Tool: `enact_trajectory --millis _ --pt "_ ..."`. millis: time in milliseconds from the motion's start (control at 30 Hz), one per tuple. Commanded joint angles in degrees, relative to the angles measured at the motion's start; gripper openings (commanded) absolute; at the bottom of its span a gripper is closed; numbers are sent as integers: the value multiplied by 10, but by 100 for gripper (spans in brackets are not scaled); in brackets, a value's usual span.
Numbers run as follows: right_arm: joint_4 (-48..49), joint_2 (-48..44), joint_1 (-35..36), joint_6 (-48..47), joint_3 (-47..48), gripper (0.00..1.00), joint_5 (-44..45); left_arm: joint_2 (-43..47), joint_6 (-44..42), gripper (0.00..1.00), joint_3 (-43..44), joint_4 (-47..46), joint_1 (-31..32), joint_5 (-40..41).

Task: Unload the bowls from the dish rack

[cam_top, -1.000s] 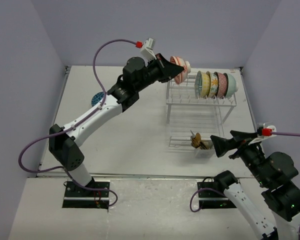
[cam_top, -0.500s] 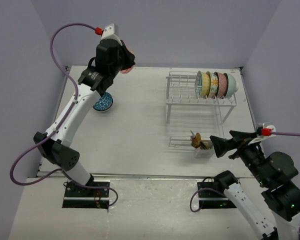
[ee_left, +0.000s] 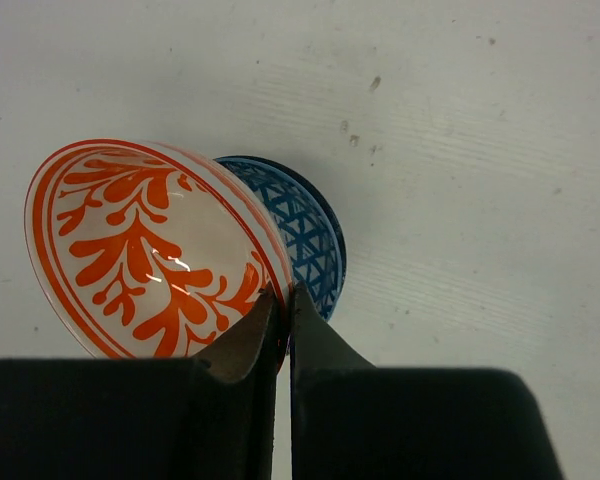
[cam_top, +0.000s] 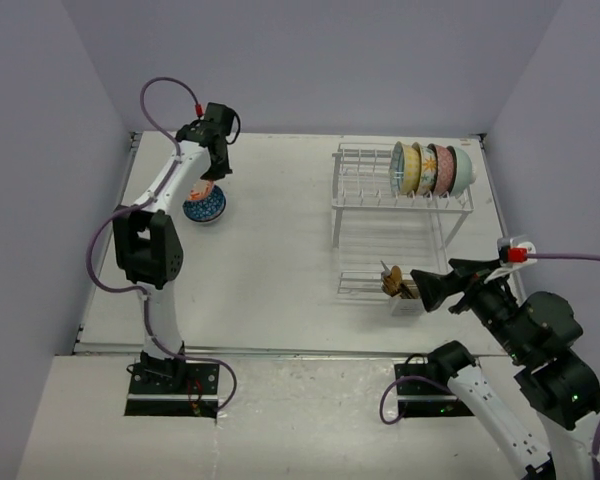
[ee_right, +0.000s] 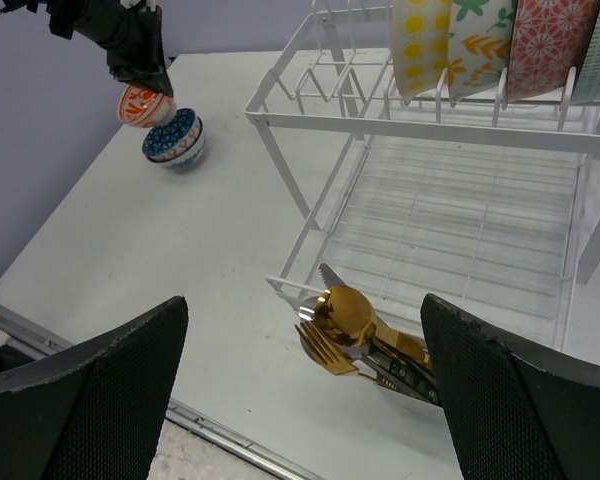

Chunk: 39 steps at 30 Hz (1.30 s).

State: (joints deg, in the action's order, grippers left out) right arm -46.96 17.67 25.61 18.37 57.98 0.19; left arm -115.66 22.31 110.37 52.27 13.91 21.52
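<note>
My left pincer (ee_left: 283, 300) grips the orange bowl (ee_left: 145, 250) by its rim — I'd level it over the blue bowl (ee_left: 315, 245), lower gently, then open.

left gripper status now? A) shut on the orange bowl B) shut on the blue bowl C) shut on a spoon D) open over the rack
A: the left gripper pinches the rim of the orange bowl, which is tilted right next to the blue bowl on the table.
</note>
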Motion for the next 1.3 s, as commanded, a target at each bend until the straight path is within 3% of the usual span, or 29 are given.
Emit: enact_trajectory --millis 0,533,967,1167,1267 --pt "26 7 3 -8 -8 99 -18 2 -45 0 24 13 -9 25" --pt "39 11 3 -6 -27 99 -27 -47 -54 0 0 10 -4 -1" --pt "40 10 3 -6 -28 99 -28 -70 -57 0 7 37 22 48" --pt "42 17 3 -6 -26 99 -32 -71 -59 15 15 54 31 80" --pt "44 19 3 -6 -27 99 -33 -70 -59 30 19 64 35 92"
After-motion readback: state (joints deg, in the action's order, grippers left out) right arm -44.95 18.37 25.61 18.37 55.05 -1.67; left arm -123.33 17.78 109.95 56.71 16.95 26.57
